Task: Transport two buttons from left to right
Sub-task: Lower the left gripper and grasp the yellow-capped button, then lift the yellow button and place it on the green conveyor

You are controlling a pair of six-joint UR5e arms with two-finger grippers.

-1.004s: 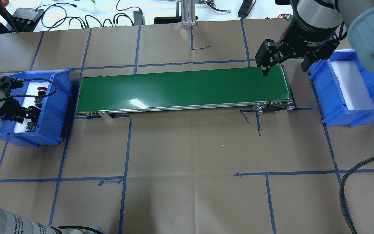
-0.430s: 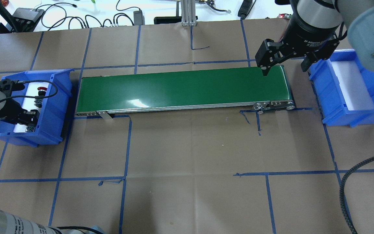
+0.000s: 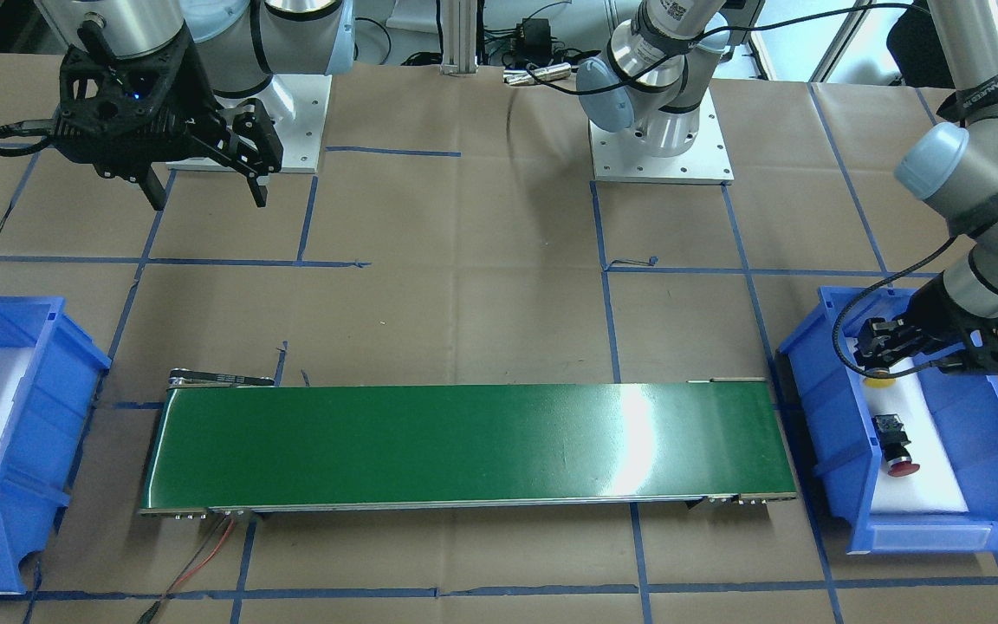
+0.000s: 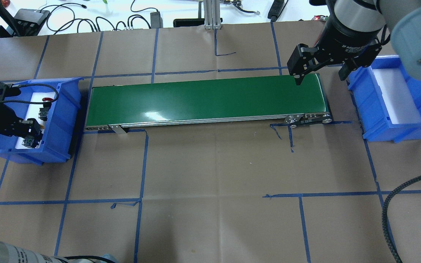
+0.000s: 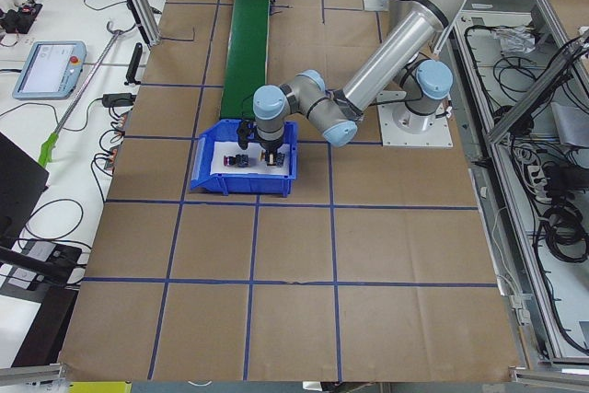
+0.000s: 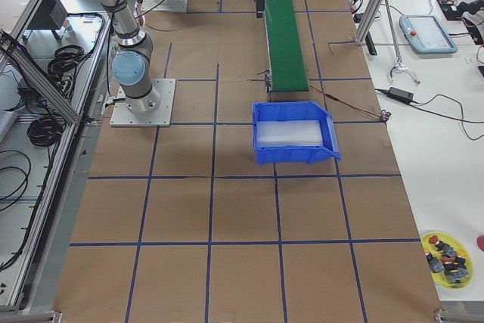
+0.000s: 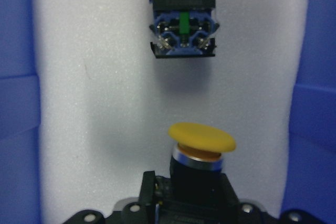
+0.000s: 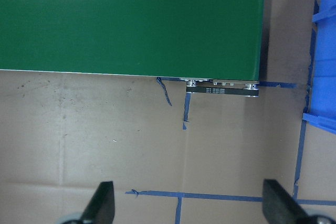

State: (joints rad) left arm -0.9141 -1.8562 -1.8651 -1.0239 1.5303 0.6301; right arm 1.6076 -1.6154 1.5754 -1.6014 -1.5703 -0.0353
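My left gripper [image 3: 884, 357] is inside the left blue bin [image 3: 837, 485], shut on the yellow button [image 7: 202, 137]. The button's black body sits between the jaws and its yellow cap [image 3: 878, 379] points outward. The red button [image 3: 895, 442] lies on the bin's white foam just beyond it, and its rear block [image 7: 184, 27] faces the wrist camera. In the overhead view the left gripper [image 4: 27, 136] is near the bin's front, with the red button [image 4: 45, 106] behind it. My right gripper [image 4: 320, 78] is open and empty above the right end of the green conveyor [image 4: 207, 100].
The right blue bin [image 4: 378, 120] with white foam stands beside the conveyor's right end, and it also shows in the front view [image 3: 5, 511]. Cables and boxes lie along the far table edge. A yellow dish [image 6: 446, 251] holding small parts sits off the table.
My left gripper has closed within the bin, with the yellow button in its jaws. The red button and the right arm have not moved.
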